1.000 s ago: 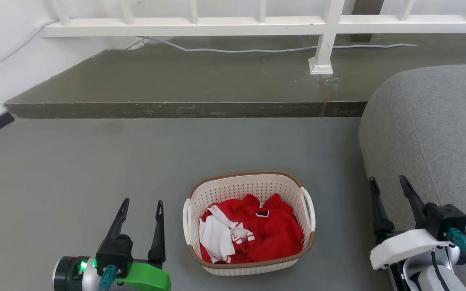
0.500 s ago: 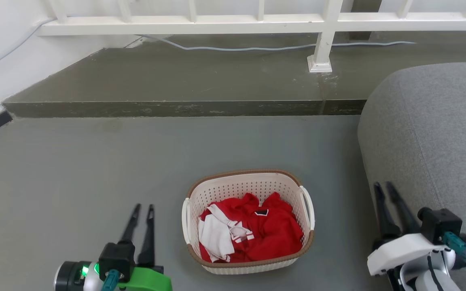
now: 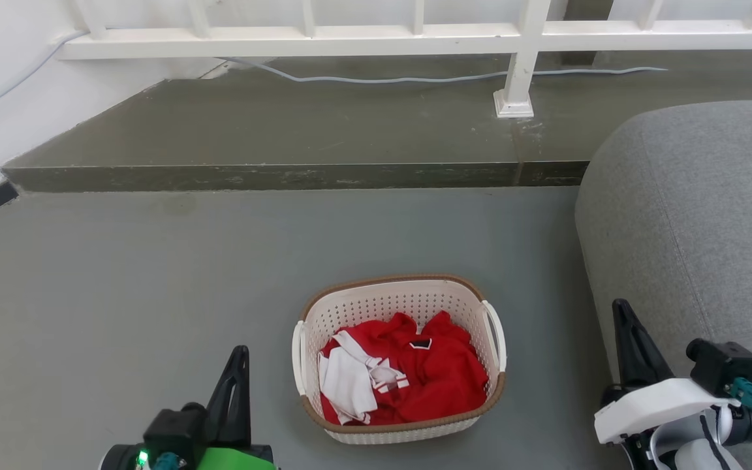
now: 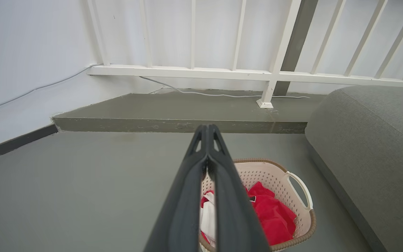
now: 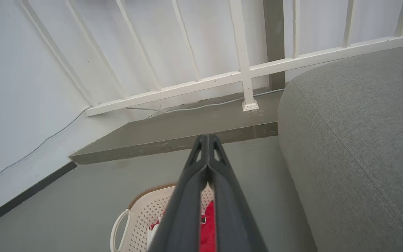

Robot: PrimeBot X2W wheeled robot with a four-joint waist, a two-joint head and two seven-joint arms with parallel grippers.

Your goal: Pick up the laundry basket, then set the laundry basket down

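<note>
Head view: your left gripper and right gripper flank the laundry basket, clear of it. Both pinched closed, empty.

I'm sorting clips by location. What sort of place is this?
Probably a home living area: a grey sofa, a laundry basket of red clothes on the floor, and a white railing.

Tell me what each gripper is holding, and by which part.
Nothing. The left gripper and right gripper are both shut on air, flanking the laundry basket without touching it.
</note>
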